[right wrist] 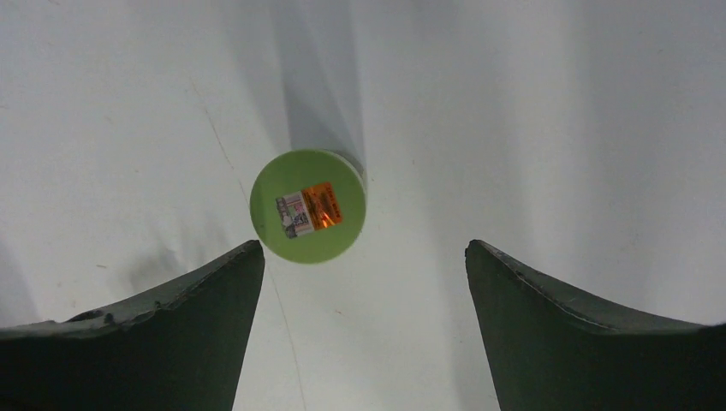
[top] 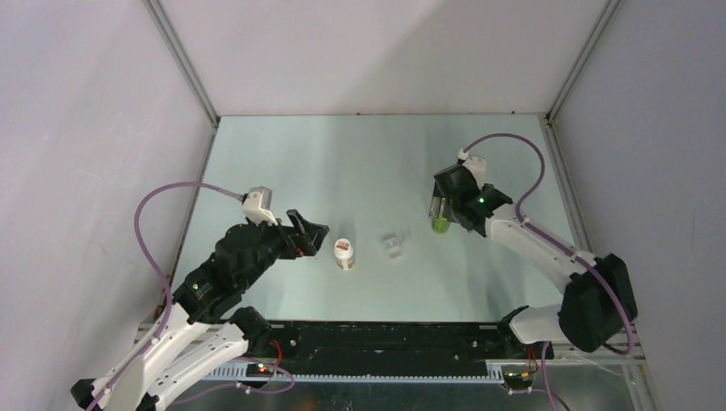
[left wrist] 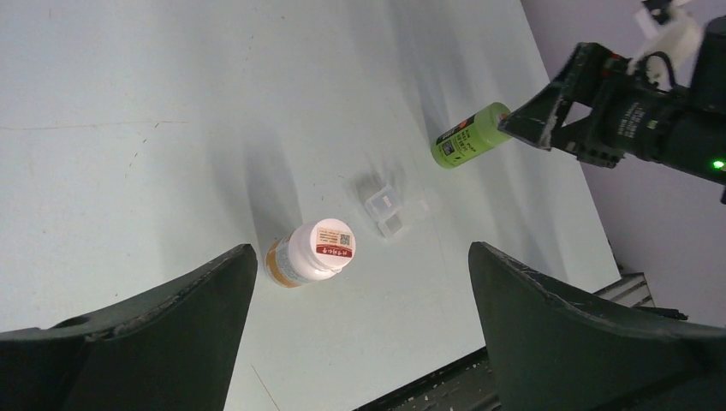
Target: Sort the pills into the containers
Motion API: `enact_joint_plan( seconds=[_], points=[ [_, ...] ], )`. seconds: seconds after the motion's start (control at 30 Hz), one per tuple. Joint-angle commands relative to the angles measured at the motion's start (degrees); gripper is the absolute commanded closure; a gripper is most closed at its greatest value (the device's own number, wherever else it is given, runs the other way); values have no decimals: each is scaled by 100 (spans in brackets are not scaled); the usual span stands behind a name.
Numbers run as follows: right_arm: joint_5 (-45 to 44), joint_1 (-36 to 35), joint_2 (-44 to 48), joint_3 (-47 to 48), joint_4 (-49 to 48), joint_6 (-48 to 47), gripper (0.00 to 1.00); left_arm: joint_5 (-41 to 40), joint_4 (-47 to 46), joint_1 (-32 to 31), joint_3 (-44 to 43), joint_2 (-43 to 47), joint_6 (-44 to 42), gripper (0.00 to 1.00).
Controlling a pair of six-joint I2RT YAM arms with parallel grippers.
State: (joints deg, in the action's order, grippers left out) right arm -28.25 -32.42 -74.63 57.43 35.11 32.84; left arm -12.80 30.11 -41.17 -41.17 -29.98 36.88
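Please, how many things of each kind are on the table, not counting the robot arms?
Pill bottles: 2, the green bottle and the white-capped bottle
Pill box: 1
Total: 3

Top view: green bottle (top: 440, 226) mostly hidden under right gripper (top: 440, 211). Pill box (top: 393, 246) small, but its compartments show in left wrist view. Right wrist view: only the bottle's cap shows, label print illegible. Fingers (right wrist: 128, 342) cut off by bottom edge.
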Motion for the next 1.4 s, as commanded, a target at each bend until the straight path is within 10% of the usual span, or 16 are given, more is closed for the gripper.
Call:
enact_joint_plan(
  seconds=[0.0, 0.63, 1.37],
  points=[
    [-196, -9, -468, 413, -115, -213, 9, 38, 1, 26, -174, 48, -134, 1],
    [198, 8, -1539, 1117, 112, 146, 42, 200, -53, 21, -162, -43, -226, 1],
    [1143, -144, -944, 1319, 250, 43, 53, 1136, -649, 25, -303, -402, -1058, 2]
  ],
)
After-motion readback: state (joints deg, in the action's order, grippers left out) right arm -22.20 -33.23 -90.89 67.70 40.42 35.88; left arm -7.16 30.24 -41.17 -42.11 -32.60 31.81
